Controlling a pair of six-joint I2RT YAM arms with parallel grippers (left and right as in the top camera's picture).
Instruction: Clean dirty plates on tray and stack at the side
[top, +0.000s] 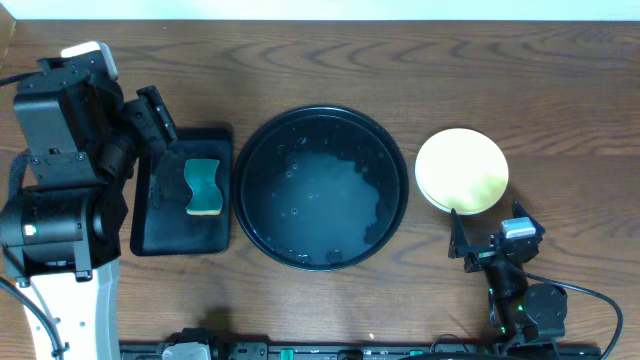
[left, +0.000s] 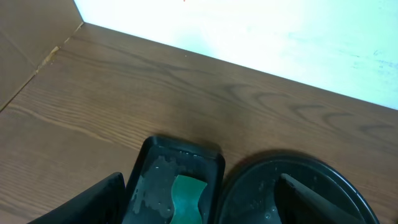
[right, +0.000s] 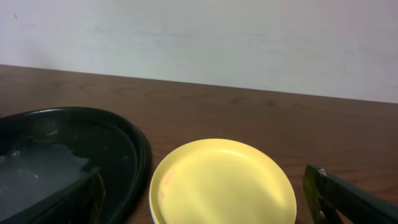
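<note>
The round black tray (top: 320, 187) sits mid-table, wet, with no plate on it; it also shows in the left wrist view (left: 292, 193) and the right wrist view (right: 74, 155). A pale yellow plate (top: 461, 170) lies right of the tray, on top of a stack whose lower plates are hidden; it shows in the lower middle of the right wrist view (right: 224, 183). My right gripper (top: 487, 238) is open and empty, just in front of the stack. My left gripper (top: 165, 125) is open and empty at the far left, over the back of the rectangular tray.
A small rectangular black tray (top: 182, 190) stands left of the round tray, wet, with a green sponge (top: 204, 186) in it; both show in the left wrist view, tray (left: 149, 186) and sponge (left: 186, 199). A white wall backs the table.
</note>
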